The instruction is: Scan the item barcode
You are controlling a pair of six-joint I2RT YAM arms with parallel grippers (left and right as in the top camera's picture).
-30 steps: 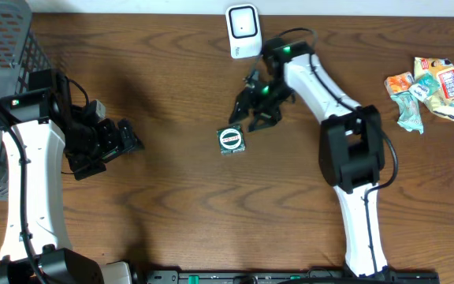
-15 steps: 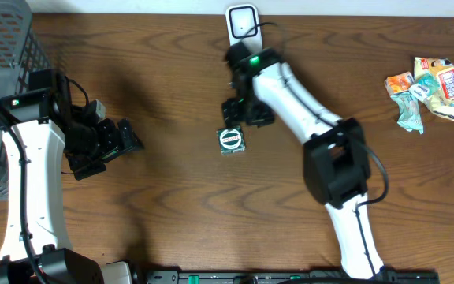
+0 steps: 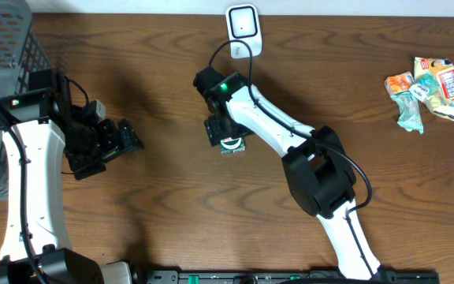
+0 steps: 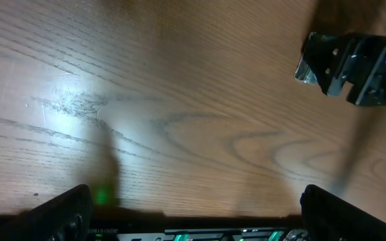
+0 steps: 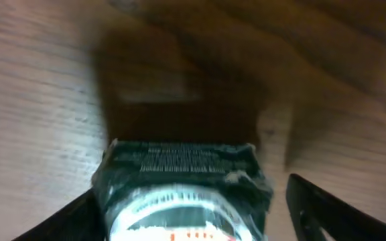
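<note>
1. My right gripper (image 3: 225, 131) is over the packet (image 5: 183, 184). The fingers (image 5: 327, 207) are spread and straddle it, with a gap on one side, so it isn't clamped.
2. The packet lies flat on the table (image 3: 172, 205), round label up, at 6 o'clock from the scanner (image 3: 243, 22).
3. My left gripper (image 3: 128, 140) has its jaws wide apart and holds nothing. It sits well off at 9 o'clock from the packet.
4. The snack wrappers (image 3: 428, 91) are far out at 3 o'clock.

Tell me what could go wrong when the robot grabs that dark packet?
The dark square packet with a round white label lies flat on the wooden table, so the open right gripper straddling it might scrape wood or pinch only an edge. One finger looks nearer, so closing could nudge it.
</note>
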